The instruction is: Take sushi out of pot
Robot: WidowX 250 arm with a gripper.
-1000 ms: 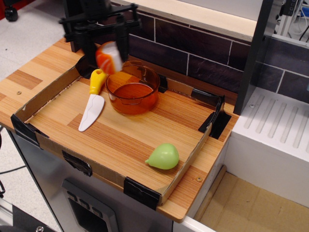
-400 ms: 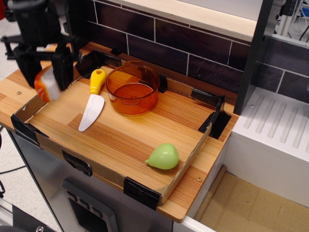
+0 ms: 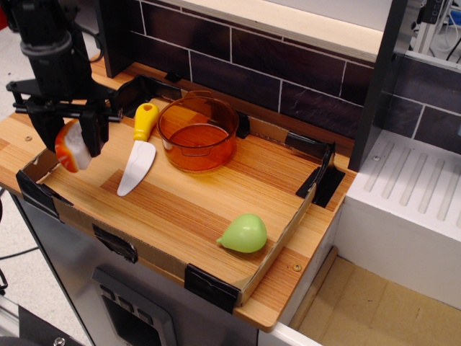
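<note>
The sushi (image 3: 72, 146), white with an orange-red side, hangs between the fingers of my black gripper (image 3: 70, 137) at the tray's left end, just above the wood. The gripper is shut on it. The translucent orange pot (image 3: 198, 133) stands at the back middle of the tray, holding nothing, well to the right of the gripper.
A toy knife (image 3: 138, 151) with a white blade and yellow handle lies between the gripper and the pot. A light green pear toy (image 3: 244, 233) lies near the front right. A low cardboard wall (image 3: 277, 241) rims the tray. A dark tiled wall stands behind.
The gripper carried the sushi from above the pot's left rim to the tray's left end, and has lowered a little since the last frame.
</note>
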